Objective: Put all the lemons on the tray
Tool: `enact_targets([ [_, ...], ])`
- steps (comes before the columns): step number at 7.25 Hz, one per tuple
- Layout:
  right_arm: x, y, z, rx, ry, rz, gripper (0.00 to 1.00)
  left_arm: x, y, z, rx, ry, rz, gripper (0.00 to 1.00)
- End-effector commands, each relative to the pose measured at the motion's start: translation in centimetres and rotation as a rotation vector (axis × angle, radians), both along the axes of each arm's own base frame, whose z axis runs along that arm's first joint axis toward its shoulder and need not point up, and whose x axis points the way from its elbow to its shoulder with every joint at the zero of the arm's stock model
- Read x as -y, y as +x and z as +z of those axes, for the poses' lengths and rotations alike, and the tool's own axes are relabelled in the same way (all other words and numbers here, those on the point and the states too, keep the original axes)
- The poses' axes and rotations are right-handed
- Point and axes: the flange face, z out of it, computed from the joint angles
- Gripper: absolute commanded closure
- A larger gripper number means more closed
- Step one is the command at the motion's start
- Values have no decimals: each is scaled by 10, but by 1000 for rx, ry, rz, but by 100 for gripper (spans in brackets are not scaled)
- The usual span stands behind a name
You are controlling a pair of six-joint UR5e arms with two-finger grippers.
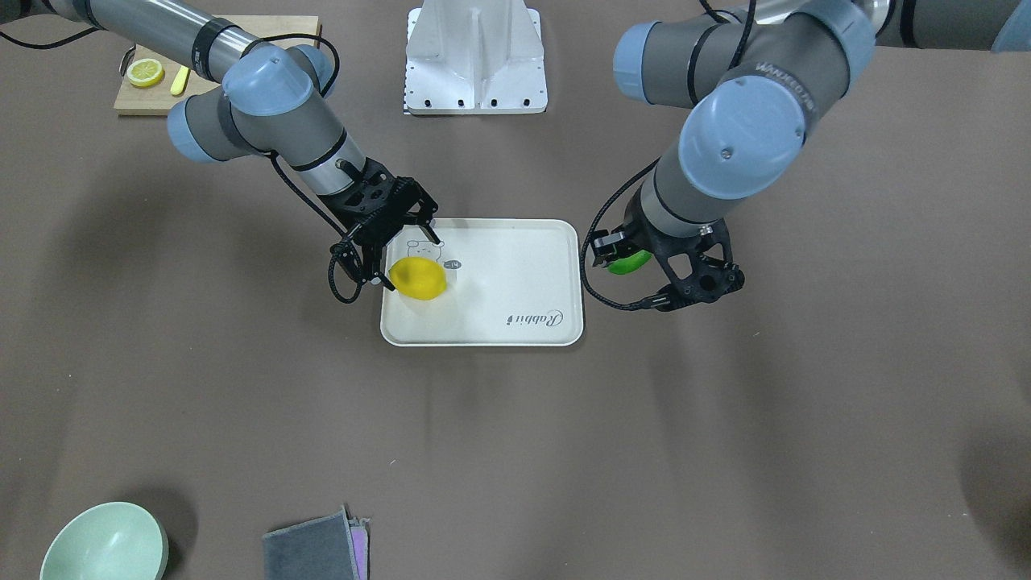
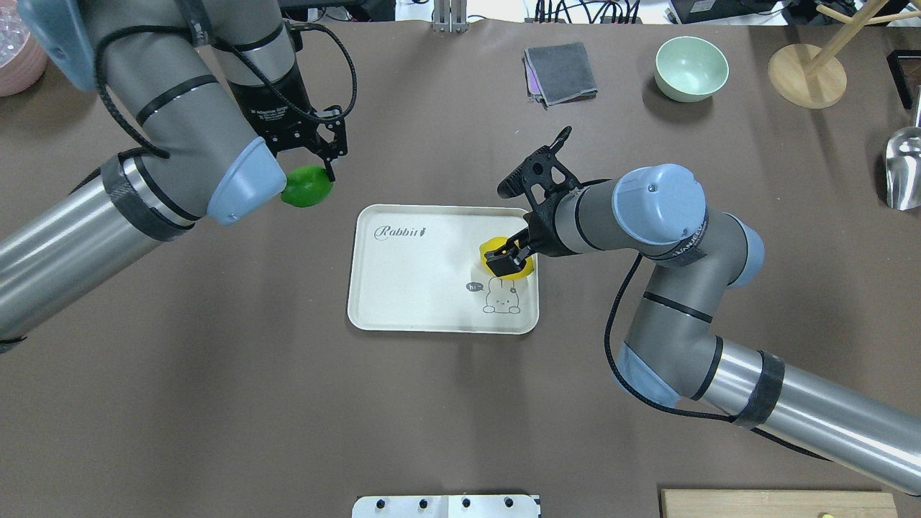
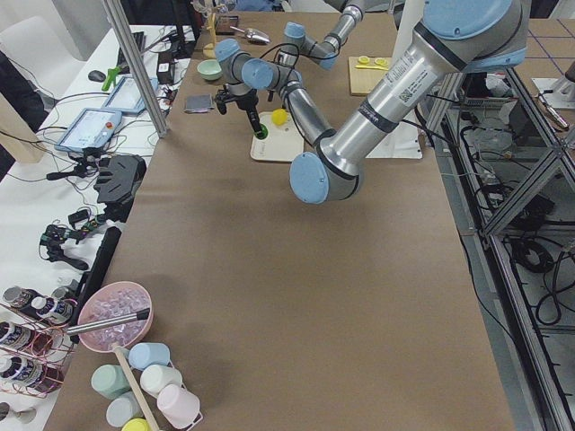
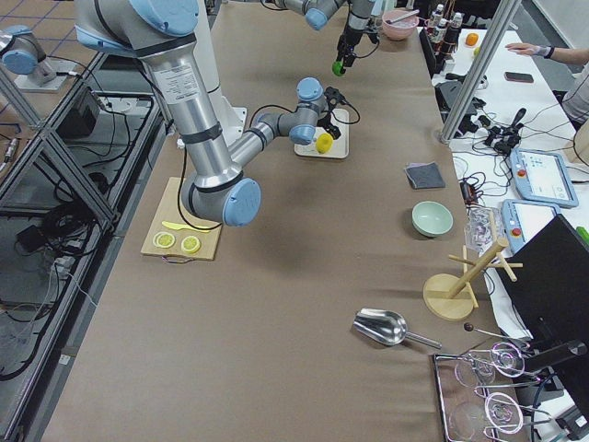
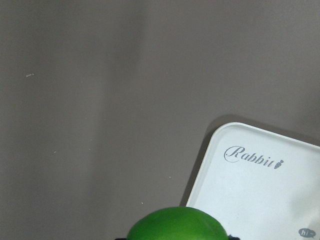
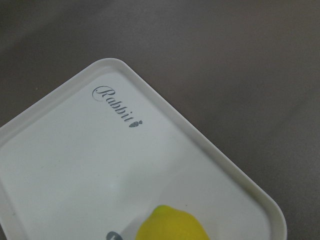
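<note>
The off-white "Rabbit" tray [image 2: 417, 280] lies mid-table. The yellow lemon [image 2: 512, 267] lies on the tray next to the rabbit drawing; it also shows in the front view [image 1: 417, 279] and the right wrist view [image 6: 172, 225]. My right gripper [image 2: 532, 201] is open, its jaws spread wide over the lemon, not touching it. My left gripper [image 2: 311, 173] is shut on the green lemon [image 2: 306, 191] and holds it above the table just off the tray's "Rabbit" corner. The green lemon also shows in the left wrist view [image 5: 177, 226].
A wooden cutting board [image 1: 141, 101] with lemon slices [image 1: 145, 72] lies by the robot's right side. A green bowl [image 2: 691, 68], a grey cloth [image 2: 561, 72], a wooden stand [image 2: 806, 75] and a metal scoop [image 2: 903, 169] sit along the far and right edges.
</note>
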Motion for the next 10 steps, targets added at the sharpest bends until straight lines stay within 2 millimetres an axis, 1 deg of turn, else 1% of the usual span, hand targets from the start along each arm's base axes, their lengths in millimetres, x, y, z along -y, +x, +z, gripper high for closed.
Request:
enact_targets([
  [1,21,24,5,-4,-16,23,1,6,56,5,7,-1,-29,100],
  [2,42,50,22,-33,-54,47,1,0,80,8,6,-4,-46,100],
  [3,65,80,33,-68,-143,40,2,-5,93,13,18,21,-53,100],
  [4,78,104,45,-91,-230,31,2,-16,112,18,32,10,-55,100],
  [5,74,120,64,-109,-298,16,2,-20,118,16,30,9,-80,100],
  [6,69,135,76,-103,-334,4,2,-31,129,15,28,-6,-82,100],
  [7,72,160,89,-90,-386,-16,2,-41,141,14,34,9,-93,100],
  [8,71,192,113,-79,-460,-9,2,-43,144,12,29,-5,-111,92],
  [9,61,214,132,-85,-497,10,2,-60,160,12,23,-12,-110,81],
  [10,51,239,148,-97,-531,41,2,-63,164,11,27,2,-127,74],
])
